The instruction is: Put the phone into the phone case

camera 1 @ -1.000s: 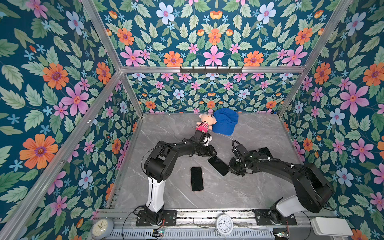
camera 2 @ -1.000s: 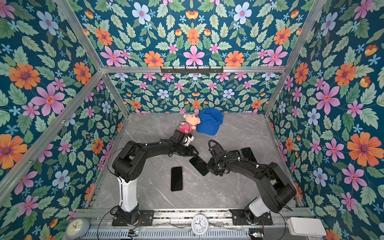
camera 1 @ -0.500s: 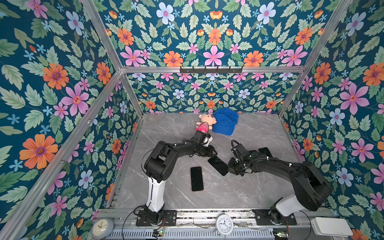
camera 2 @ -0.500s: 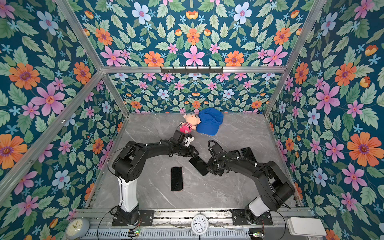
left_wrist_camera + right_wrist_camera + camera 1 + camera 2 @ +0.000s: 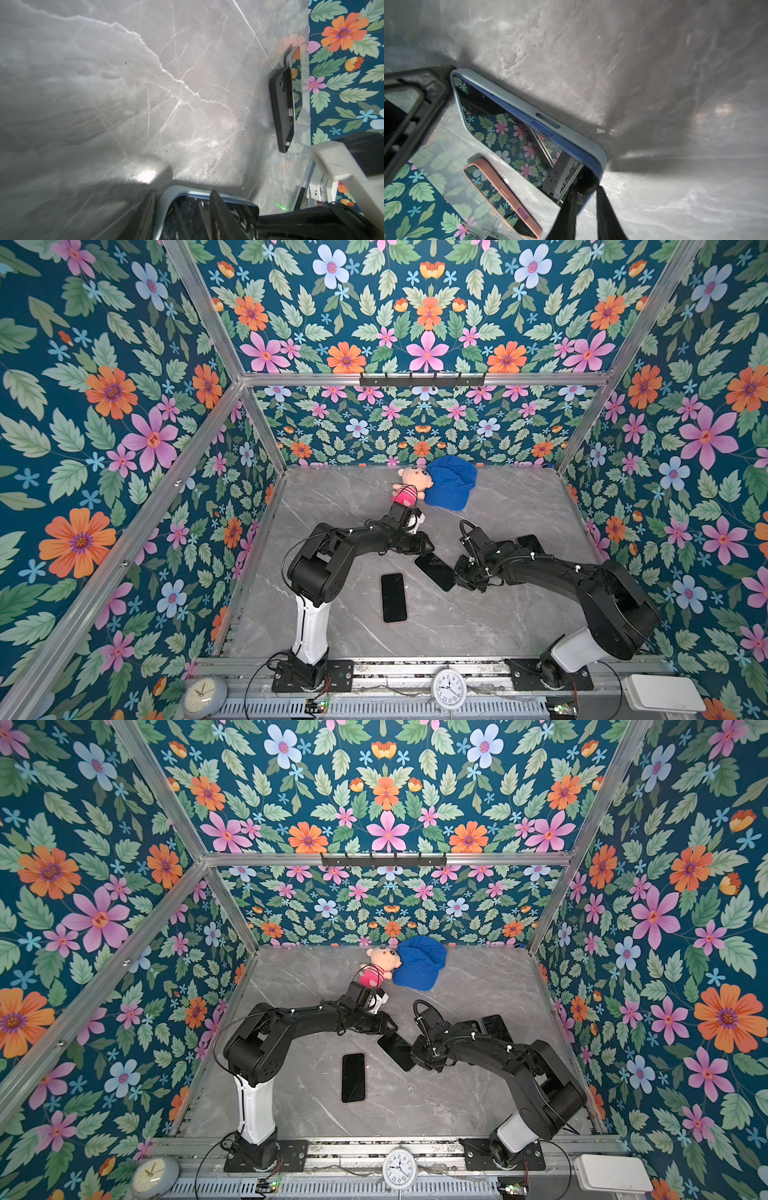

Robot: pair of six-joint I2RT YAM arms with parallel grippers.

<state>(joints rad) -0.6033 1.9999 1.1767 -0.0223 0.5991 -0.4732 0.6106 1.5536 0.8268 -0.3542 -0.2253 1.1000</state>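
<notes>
A blue phone (image 5: pixel 436 570) lies slanted in a light-blue phone case (image 5: pixel 529 110) at mid-table, screen up, in both top views (image 5: pixel 397 1050). My left gripper (image 5: pixel 426 547) is shut on the far end of the case, one finger outside its corner and one on the screen (image 5: pixel 182 193). My right gripper (image 5: pixel 459 574) pinches the near corner of the cased phone (image 5: pixel 585 190). In the right wrist view the phone's blue edge sits inside the case's rim along one long side. The underside is hidden.
A phone in a pink case (image 5: pixel 393 597) lies flat in front of the grippers. An empty black case (image 5: pixel 530 543) lies behind the right arm near the right wall. A plush doll (image 5: pixel 409 489) and a blue cap (image 5: pixel 451 483) lie at the back.
Almost nothing. The right arm's elbow has shifted slightly. The cased phone and both grippers stay where they were.
</notes>
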